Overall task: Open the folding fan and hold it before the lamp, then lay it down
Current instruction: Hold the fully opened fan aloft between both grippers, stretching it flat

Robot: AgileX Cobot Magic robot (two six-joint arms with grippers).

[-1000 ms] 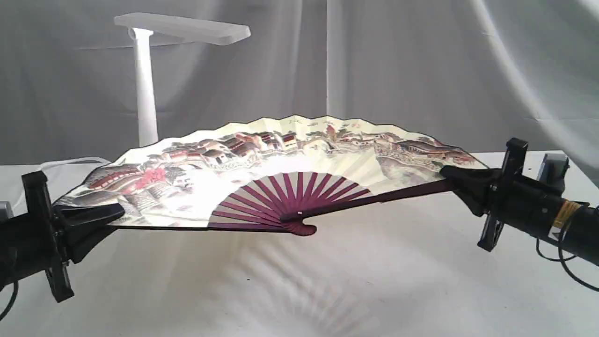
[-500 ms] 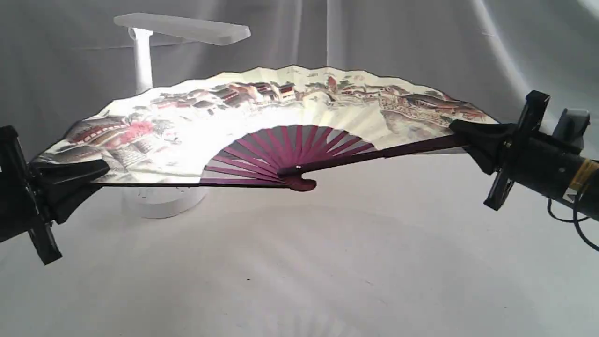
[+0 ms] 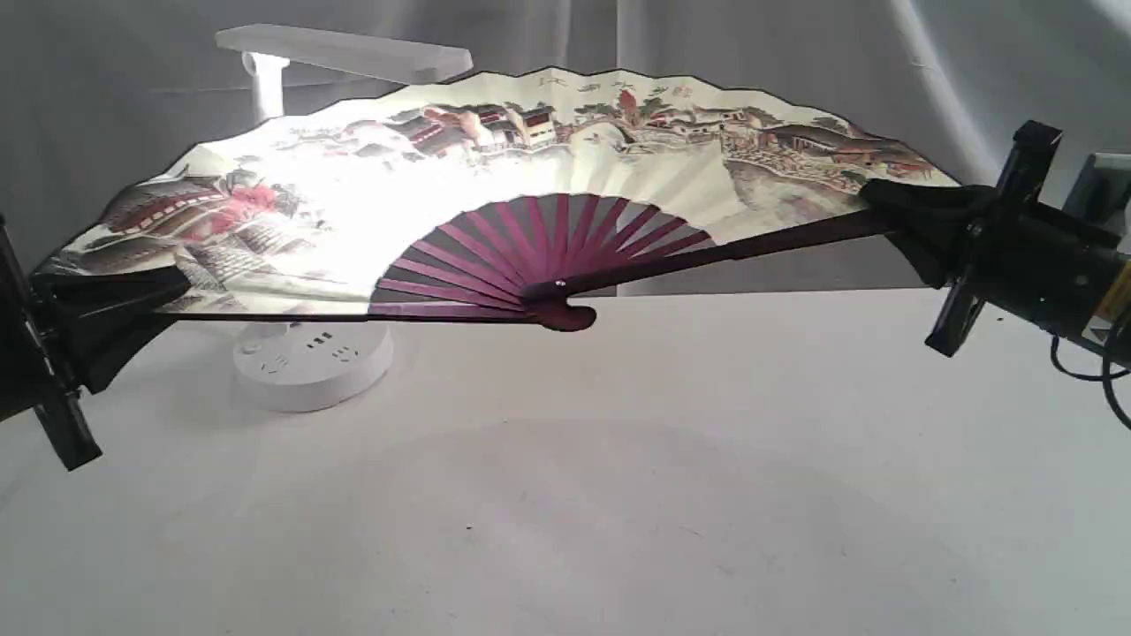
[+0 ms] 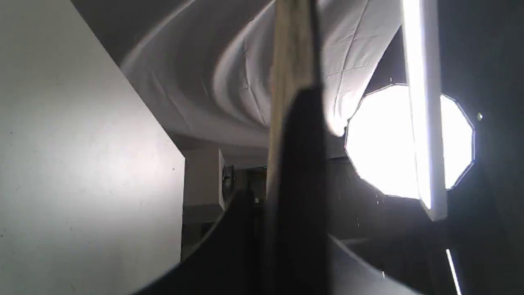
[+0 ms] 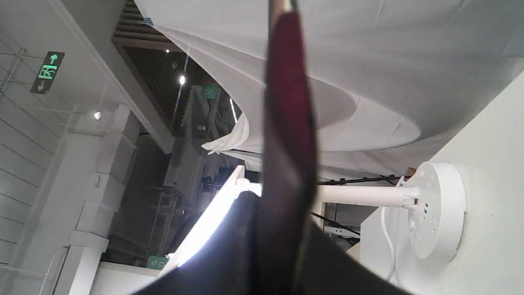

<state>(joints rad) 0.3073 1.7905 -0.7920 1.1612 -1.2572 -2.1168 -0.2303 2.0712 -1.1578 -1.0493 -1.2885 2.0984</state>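
Left fingers [image 3: 132, 287], right fingers [image 3: 901, 199] apparently pinch the folding fan [image 3: 565, 150], hiding the lamp's [image 3: 345, 53] post.

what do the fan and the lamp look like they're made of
Folding fan: leaf looks like matte pleated paper, light glowing through; ribs look like maroon-stained wood, possibly bamboo. Lamp: smooth white plastic, judging by its moulded socket base.

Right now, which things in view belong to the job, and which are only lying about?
Job: cream paper folding fan with maroon ribs; white plastic desk lamp; left gripper; right gripper.
Not job: white table; grey cloth backdrop; green exit sign.
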